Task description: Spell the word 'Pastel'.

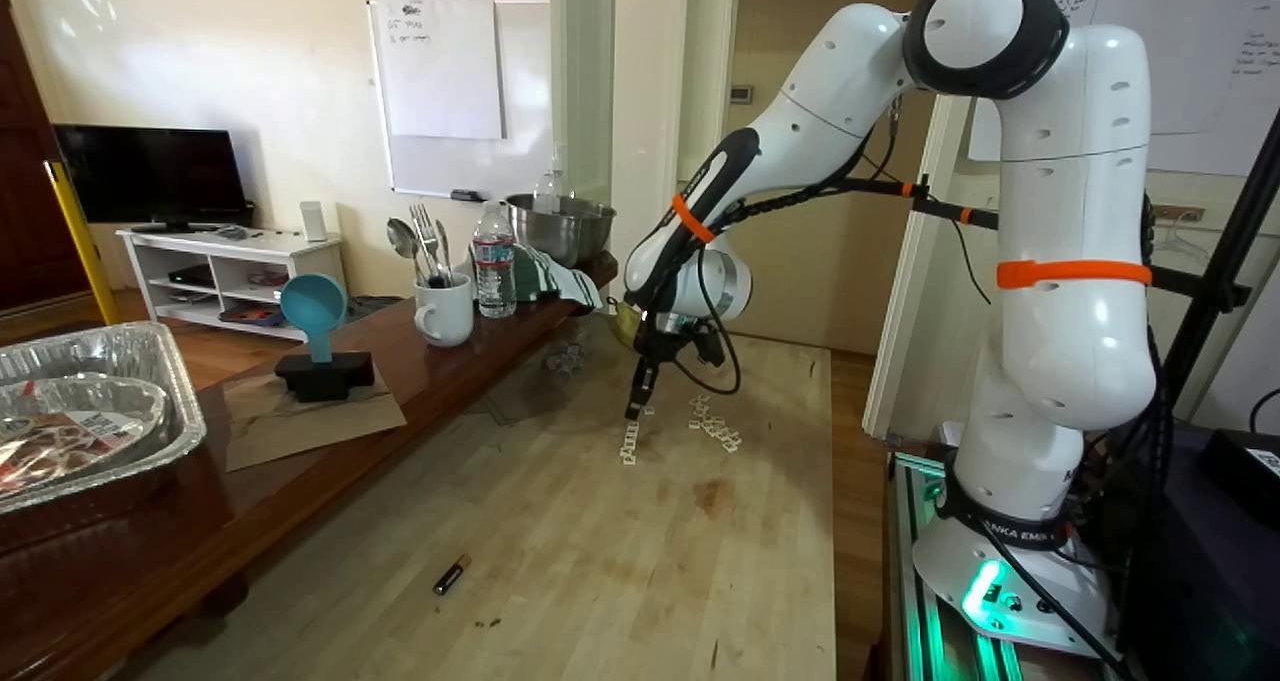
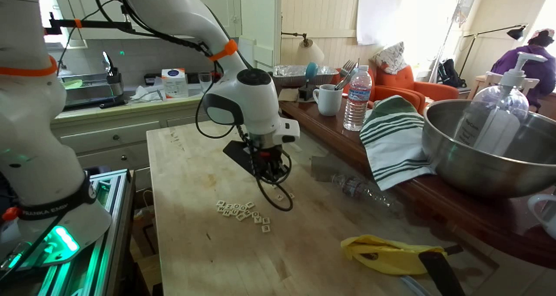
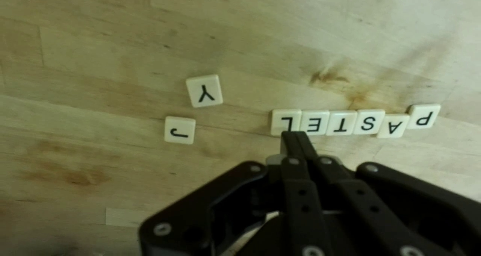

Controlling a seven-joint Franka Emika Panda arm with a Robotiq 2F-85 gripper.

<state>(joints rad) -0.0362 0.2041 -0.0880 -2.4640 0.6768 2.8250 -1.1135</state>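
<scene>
PASTEL tiles [image 3: 364, 122] read upside down in the wrist view. Left of the end effector [image 3: 294, 134] lie one J tile [image 3: 180, 130], then one Y tile [image 3: 204, 90]; its two fingers press together; six PASTEL tiles run right from beside its tips.

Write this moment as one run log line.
gripper: shut, at L tile | PASTEL tiles: spelled, row uneven | Y tile, J tile: apart from row

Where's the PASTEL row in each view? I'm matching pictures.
In an exterior view: the PASTEL row below centre, directly under the closed jaws.
In an exterior view: can't be made out, probably behind the arm.
Wrist view: PASTEL row right of centre, upside down.
Shared landmark: wooden tabletop.
</scene>
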